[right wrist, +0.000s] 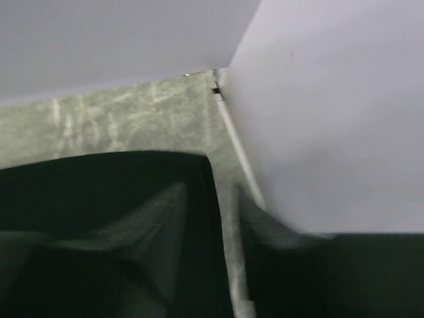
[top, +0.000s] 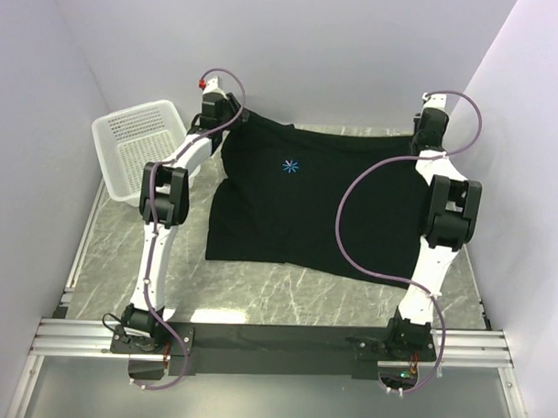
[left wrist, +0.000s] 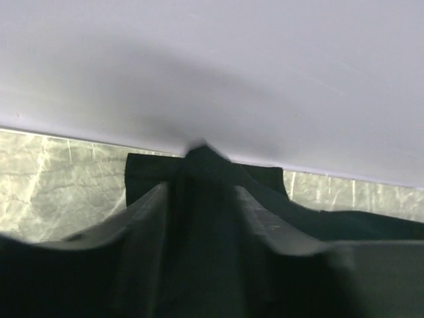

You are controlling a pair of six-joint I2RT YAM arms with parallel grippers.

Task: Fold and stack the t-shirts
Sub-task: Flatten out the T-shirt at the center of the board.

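Straddling left gripper: jaws apart, black cloth humped between them, upper left of the overhead view.
Right gripper: jaws apart astride the shirt's edge, upper right.
T-shirt: spread flat, centre frame.
Tip: rise straight up, or corners drag.

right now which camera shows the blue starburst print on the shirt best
The top external view: the starburst print sits in plain sight on the chest of the spread black t-shirt. Both wrist views show only plain black fabric, with no print visible.
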